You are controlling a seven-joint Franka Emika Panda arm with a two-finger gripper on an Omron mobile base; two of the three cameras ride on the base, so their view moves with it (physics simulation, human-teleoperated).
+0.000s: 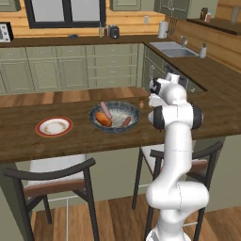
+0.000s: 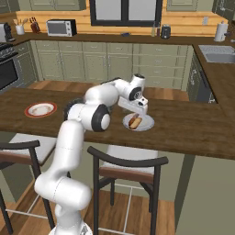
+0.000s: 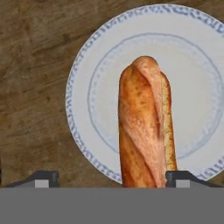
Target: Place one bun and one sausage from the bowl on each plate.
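Chairs stand nearest in the left base view, one point(image 1: 52, 179) at lower left under the counter point(image 1: 94, 136), and the arm point(image 1: 176, 155) rises at lower right. On the counter sits the bowl point(image 1: 114, 116), holding an orange-brown bun point(image 1: 103, 119), a pale pink sausage point(image 1: 106, 110) and a reddish-brown sausage point(image 1: 125, 122). Well to its left lies the red-rimmed plate point(image 1: 54, 126), bare. From this side the arm's wrist hides the gripper. Another chair point(image 2: 128, 170) fills the foreground of the right base view, with the arm coming up from lower left and bending over the counter point(image 2: 193, 124). Its gripper point(image 2: 133, 110) hangs just above the white plate point(image 2: 138, 122), on which the long bun point(image 2: 135, 122) lies. The red-rimmed plate point(image 2: 41, 109) sits far off to the left. Closest in the hand view are the two fingertips point(image 3: 43, 178), spread wide to either side of the long bun point(image 3: 146, 127) with a clear gap on the left flank only, so the gripper point(image 3: 113, 178) is released and holds nothing. That bun lies flat on the white plate point(image 3: 87, 65), running from the plate's middle toward the fingers, its pale stripe facing up. The plate has a blue-speckled rim and rests on the dark wood counter point(image 3: 30, 87).
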